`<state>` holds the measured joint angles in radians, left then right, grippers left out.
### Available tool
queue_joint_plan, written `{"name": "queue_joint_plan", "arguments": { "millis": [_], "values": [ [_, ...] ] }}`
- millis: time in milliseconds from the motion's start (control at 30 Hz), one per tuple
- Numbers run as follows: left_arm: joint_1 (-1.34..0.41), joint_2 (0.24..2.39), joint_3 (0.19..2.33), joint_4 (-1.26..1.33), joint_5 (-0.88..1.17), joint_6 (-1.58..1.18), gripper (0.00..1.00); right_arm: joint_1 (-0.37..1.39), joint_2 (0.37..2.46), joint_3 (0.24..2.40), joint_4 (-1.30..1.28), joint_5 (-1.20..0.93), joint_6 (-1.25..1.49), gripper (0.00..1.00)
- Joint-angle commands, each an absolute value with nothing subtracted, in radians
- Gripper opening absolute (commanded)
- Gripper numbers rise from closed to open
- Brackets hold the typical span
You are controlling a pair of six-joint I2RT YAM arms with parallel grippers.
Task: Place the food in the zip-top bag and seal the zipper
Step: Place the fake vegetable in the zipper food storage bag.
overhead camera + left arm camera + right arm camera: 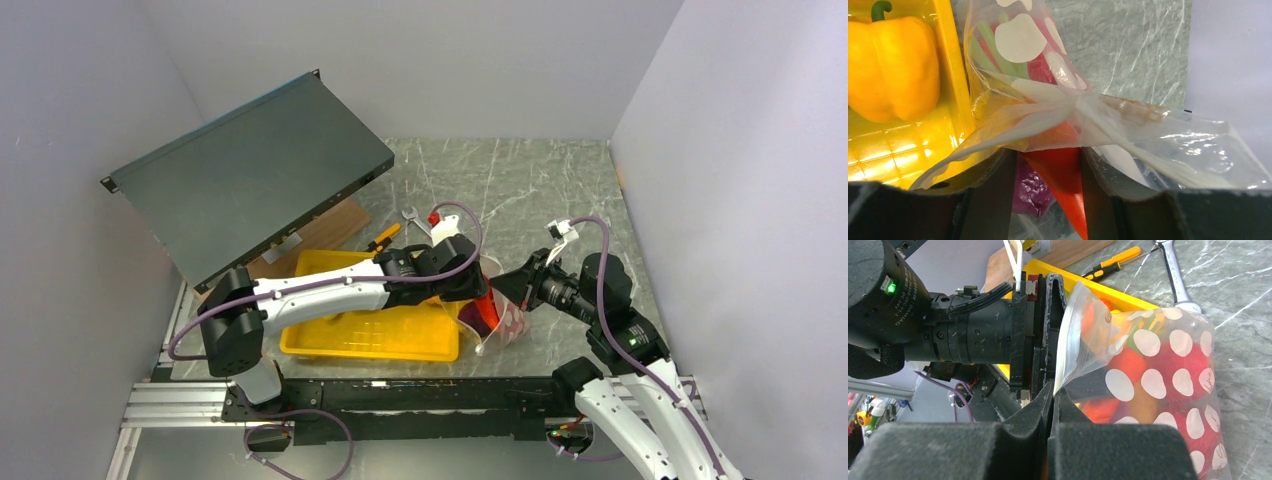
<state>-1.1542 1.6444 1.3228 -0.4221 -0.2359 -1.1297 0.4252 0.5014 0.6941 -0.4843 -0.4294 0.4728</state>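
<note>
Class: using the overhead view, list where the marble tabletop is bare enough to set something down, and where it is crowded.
Free: the marble tabletop between the wrench and the right wall, back to the rear wall. Crowded: the centre, where yellow tray, zip-top bag, left gripper and right gripper meet.
</note>
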Motion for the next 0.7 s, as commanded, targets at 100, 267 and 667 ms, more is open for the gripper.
{"name": "queue_joint_plan", "arguments": {
  "millis": [100, 267, 667],
  "values": [
    [-1.169, 1.6, 1.31, -0.36, -0.25, -1.077, 0.69, 0.429, 0.482, 0.696, -0.439, -0.429, 0.474, 0.0],
    [-1.178, 1.529, 1.257, -0.322, -0.243, -1.046, 0.85, 0.43, 0.484, 0.703, -0.448, -0.421, 0.464, 0.0],
    [-1.198, 1.367, 1.125, -0.168, -0.105, -0.864, 0.91, 0.429, 0.492, 0.711, -0.476, -0.366, 0.438, 0.0]
  ]
}}
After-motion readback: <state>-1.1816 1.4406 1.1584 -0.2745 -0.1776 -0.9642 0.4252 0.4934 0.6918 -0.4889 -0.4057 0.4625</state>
